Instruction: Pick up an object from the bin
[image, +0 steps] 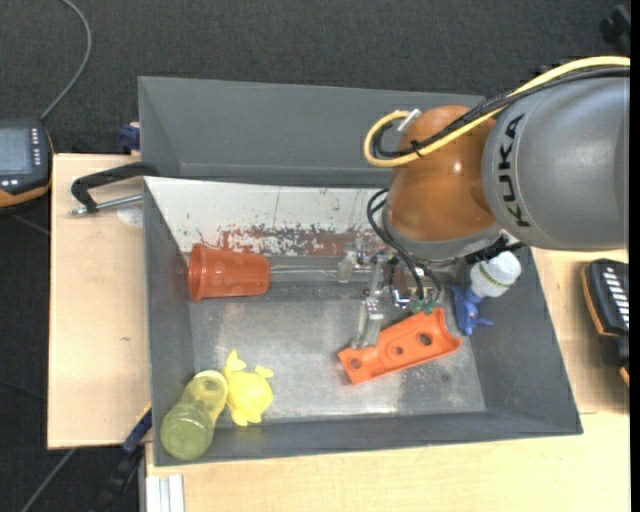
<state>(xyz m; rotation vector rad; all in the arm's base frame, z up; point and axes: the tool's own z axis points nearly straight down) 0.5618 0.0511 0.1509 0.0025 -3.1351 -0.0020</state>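
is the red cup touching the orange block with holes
Apart: the camera view shows bare bin floor between the red cup and the orange block.

Gripper (384, 300) low; arm (560, 170) from right

The gripper (375, 318) hangs low in the right half of the bin (350, 437), just above the left end of an orange block with round holes (408, 347) that lies slanted on the floor. A blue toy (468, 310) and a white rounded thing (497, 272) lie just right of the block, under the arm. A red cup (230, 272) lies on its side by the far wall, and a yellow toy (247, 390) touches a yellow-green bottle (195, 415) in the near left corner.
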